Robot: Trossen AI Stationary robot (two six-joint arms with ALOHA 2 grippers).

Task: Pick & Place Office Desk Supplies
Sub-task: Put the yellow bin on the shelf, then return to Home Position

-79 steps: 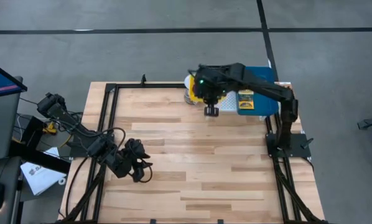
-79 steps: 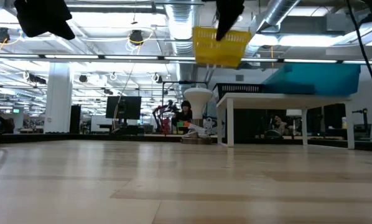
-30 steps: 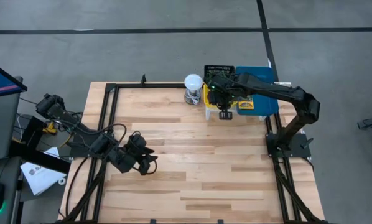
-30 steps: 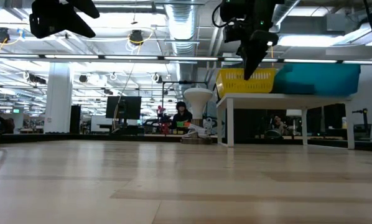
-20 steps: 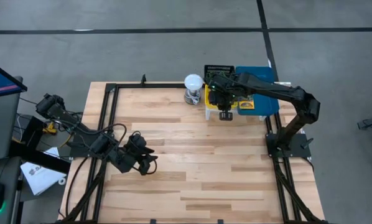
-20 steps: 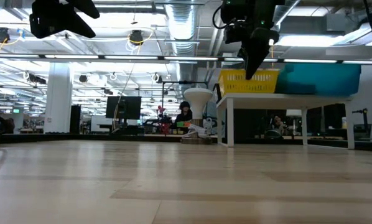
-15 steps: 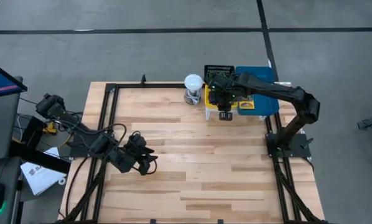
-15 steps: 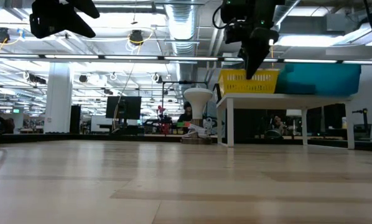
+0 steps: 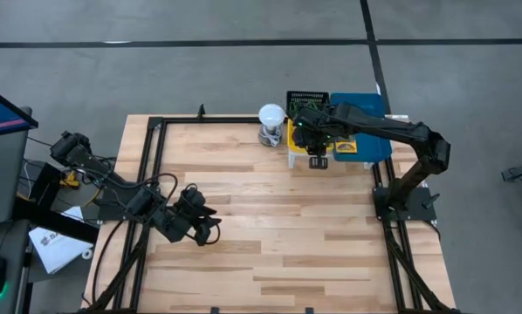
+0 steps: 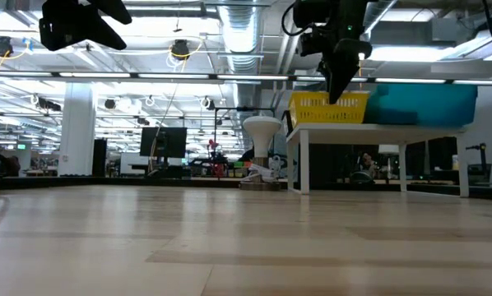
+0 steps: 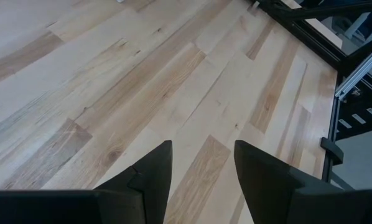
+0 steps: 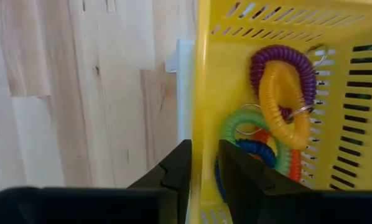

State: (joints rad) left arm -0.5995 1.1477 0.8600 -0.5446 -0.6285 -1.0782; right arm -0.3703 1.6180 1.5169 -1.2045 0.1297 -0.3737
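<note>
The yellow bin [image 9: 293,139] [image 10: 328,107] sits on the white perforated stand [image 10: 369,129] at the table's far right. Inside it lie coiled loops: purple [image 12: 283,57], orange [image 12: 287,112], green [image 12: 239,124] and blue [image 12: 255,149]. My right gripper [image 9: 316,160] [image 12: 204,177] comes down on the bin's near wall, open a little around it. The blue tray [image 9: 366,109] holds a green-yellow packet [image 9: 346,139]. The black mesh basket [image 9: 306,94] stands behind the bin. My left gripper [image 9: 204,228] [image 11: 201,180] hangs open above bare wood at the table's left. My right gripper loosely straddles the yellow bin's side wall [image 12: 203,93] near its rim, one finger [image 12: 236,171] inside the bin and one finger [image 12: 176,168] outside. The fingers come from above, pointing down. The bin stands level with its bottom on the white stand.
The white ball-topped object [image 9: 271,116] stands just left of the bin. A black frame rail [image 9: 152,174] runs along the table's left side and another [image 9: 383,201] along the right. Bare wood [image 9: 278,227] spreads across the middle and near side.
The yellow bin, tilted a second ago in my right gripper, has levelled out on the white stand and shifted toward the blue tray. My right gripper moved down and across with it.
</note>
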